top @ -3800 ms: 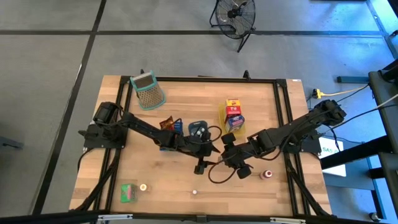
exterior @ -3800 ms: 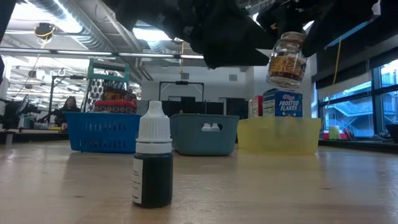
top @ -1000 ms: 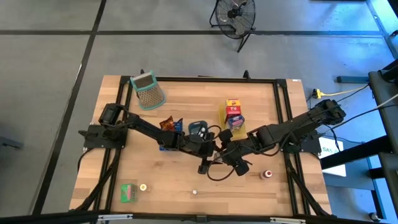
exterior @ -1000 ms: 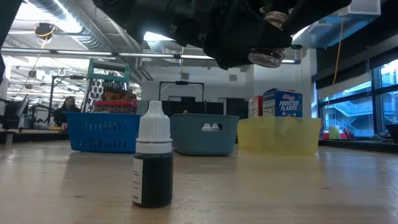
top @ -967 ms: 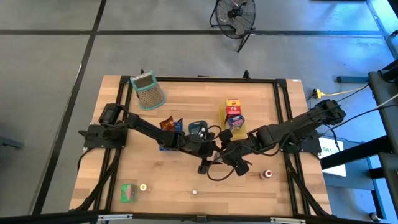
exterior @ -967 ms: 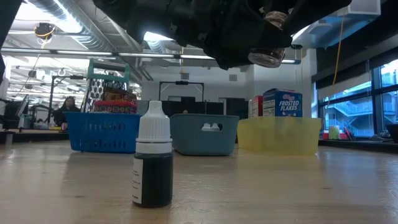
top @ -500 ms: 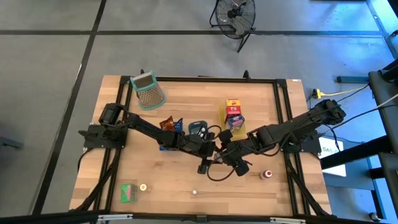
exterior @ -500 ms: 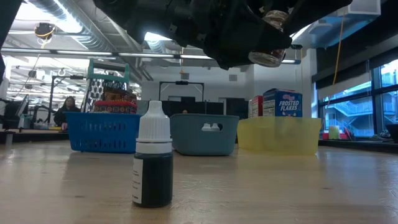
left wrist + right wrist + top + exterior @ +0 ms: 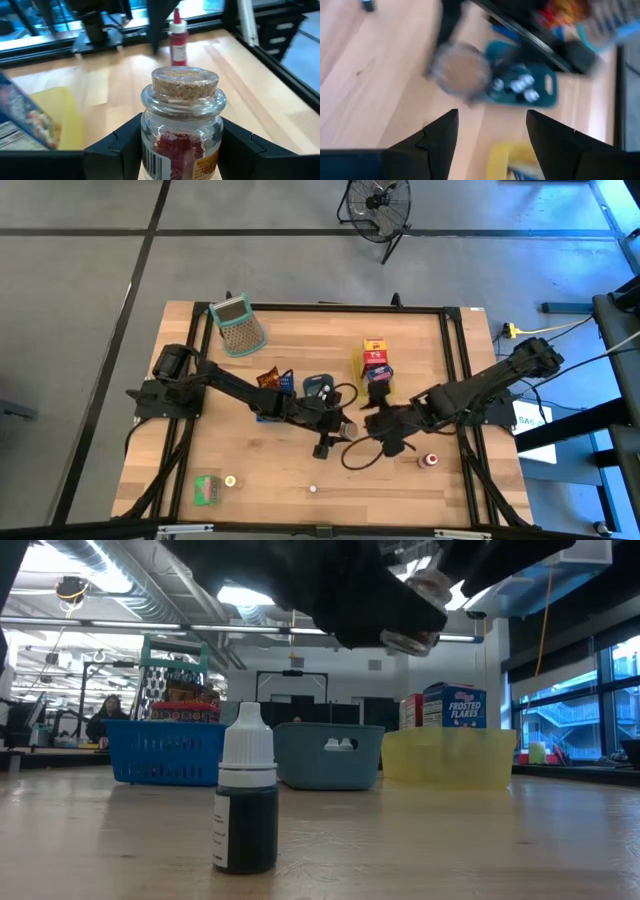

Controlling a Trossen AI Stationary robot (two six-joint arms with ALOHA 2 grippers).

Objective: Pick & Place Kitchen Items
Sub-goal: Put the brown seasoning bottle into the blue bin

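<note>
A small glass jar (image 9: 182, 125) with a cork stopper and red contents sits between the fingers of my left gripper (image 9: 182, 142). That gripper (image 9: 338, 428) is shut on it above the table's middle. In the low view the jar (image 9: 410, 632) hangs tilted, high over the wood. My right gripper (image 9: 368, 423) is just to the right of it. It is open (image 9: 490, 132) and holds nothing, and the jar's cork top (image 9: 460, 74) shows blurred ahead of it. My left gripper pinches the jar by its glass body (image 9: 150, 150), below the neck, one finger (image 9: 125, 145) on each side. It comes in from the table's left. The jar is lifted clear of the table and tilted, with its cork end pointing away from the wrist.
A dropper bottle (image 9: 245, 805) stands near the front edge. A red-capped bottle (image 9: 430, 461) is at the near right, a green carton (image 9: 207, 489) at the near left. Farther back are a teal tray (image 9: 320, 388), a yellow tray with cartons (image 9: 375, 363), a blue tray (image 9: 272, 385) and a box grater (image 9: 238, 325).
My right gripper has risen a little beside the jar, and the jar stays in my left gripper. In the low view the jar has tipped further.
</note>
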